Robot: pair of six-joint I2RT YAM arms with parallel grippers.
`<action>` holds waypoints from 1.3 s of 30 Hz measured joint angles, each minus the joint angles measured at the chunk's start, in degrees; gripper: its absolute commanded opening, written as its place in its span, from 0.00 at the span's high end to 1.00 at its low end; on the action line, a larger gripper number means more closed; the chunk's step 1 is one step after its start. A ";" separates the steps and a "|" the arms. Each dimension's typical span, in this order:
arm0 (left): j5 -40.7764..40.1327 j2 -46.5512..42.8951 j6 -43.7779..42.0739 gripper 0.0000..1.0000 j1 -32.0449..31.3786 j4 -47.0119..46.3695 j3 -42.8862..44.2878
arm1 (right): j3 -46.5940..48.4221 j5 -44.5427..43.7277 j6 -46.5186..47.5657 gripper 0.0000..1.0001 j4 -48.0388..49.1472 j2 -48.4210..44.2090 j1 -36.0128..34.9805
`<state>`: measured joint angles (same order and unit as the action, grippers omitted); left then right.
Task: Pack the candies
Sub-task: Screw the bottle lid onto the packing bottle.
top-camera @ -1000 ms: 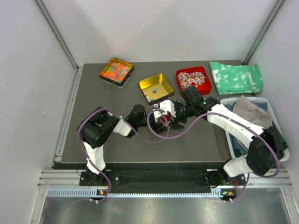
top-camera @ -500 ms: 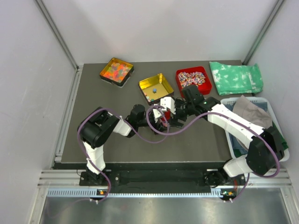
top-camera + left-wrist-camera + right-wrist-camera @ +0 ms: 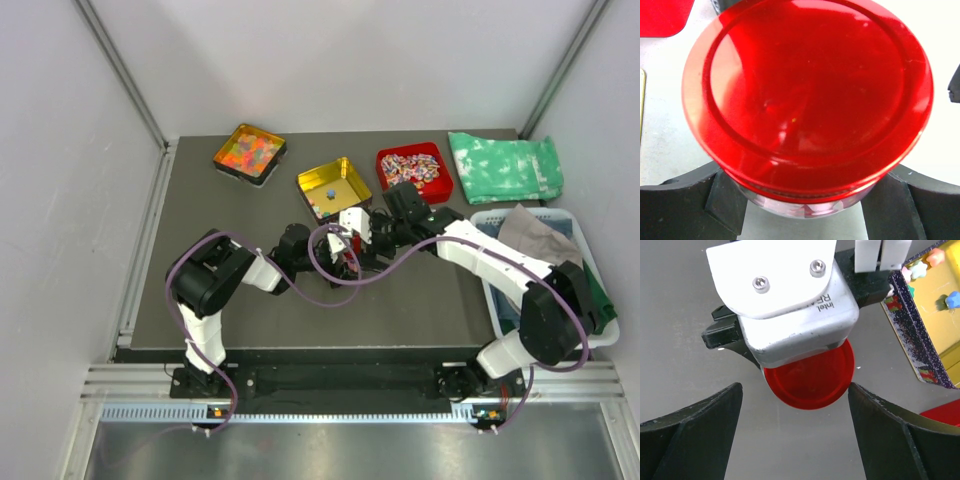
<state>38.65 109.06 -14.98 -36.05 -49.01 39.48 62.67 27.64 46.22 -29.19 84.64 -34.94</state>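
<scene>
Nearest the arm bases, the left gripper (image 3: pixel 801 202) pinches a clear jar (image 3: pixel 805 209) by its smooth wall, just under a glossy red lid (image 3: pixel 805 95). The lid is round with a raised rim and hides the contents. The right gripper (image 3: pixel 795 402) hangs over the jar with its dark fingers spread wide, one to each side of the lid, touching nothing.

The left wrist's silver camera housing (image 3: pixel 790 315) sits between the right gripper and the lid, so a descent could well knock it. The slick wall might slip or turn in the pinch if the lid is twisted, and a loose lid could spill whatever is inside. Purple cables (image 3: pixel 330 290) loop close by and might snag.

Just beyond, a shallow square yellow metal tray (image 3: pixel 348 180) holds a few of the candies (image 3: pixel 954 299). They are small and knobbly, in pink, orange and blue. Further back are a red plastic tray (image 3: pixel 445 185) of striped wrapped sweets (image 3: pixel 408 168), a square dark-edged tray (image 3: pixel 266 176) of glossy orange sweets (image 3: pixel 250 152), and a crumpled green cloth (image 3: pixel 505 167).
</scene>
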 measured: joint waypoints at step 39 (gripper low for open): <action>0.50 0.22 -0.31 0.42 -0.39 0.50 0.44 | -5.79 -0.44 -1.95 0.25 -5.64 -7.65 -5.95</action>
<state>39.16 109.27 -15.29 -36.45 -48.51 39.92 56.88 27.20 44.27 -34.83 76.99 -40.88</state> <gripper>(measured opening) 0.786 0.755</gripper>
